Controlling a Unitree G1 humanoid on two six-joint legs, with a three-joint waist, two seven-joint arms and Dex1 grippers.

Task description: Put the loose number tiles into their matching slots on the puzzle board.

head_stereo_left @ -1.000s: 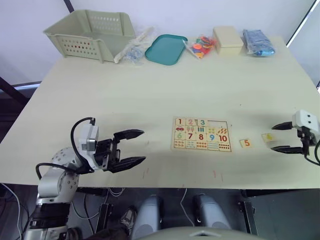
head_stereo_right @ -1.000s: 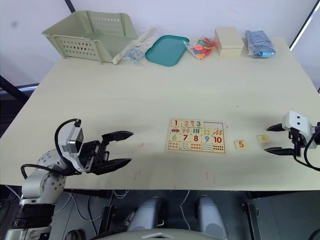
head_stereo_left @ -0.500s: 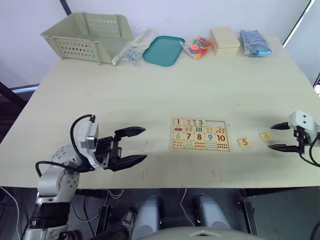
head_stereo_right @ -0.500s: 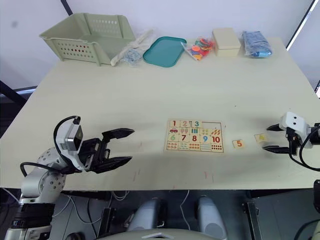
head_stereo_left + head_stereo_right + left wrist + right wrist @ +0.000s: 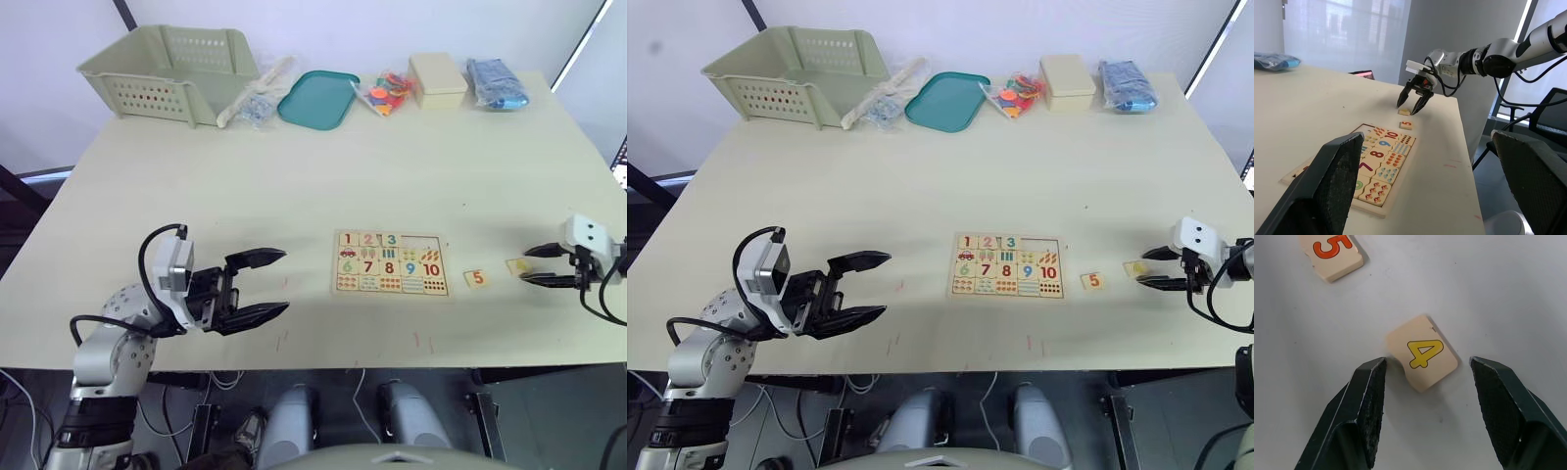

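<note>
Here, right gripper [image 5: 1425,377] part open around the 4 tile [image 5: 1422,353], gripping nothing, 5 tile [image 5: 477,278] lying beside the puzzle board [image 5: 391,263], left gripper [image 5: 265,286] hanging open, empty.

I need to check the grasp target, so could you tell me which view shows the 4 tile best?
The right wrist view: the 4 tile lies flat between the open right gripper fingers, its yellow digit readable. In the eye views it is a small pale square; in the left wrist view, a speck.

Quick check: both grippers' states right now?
Left gripper: open, holding nothing.
Right gripper: part open, fingers either side of the 4 tile.
</note>
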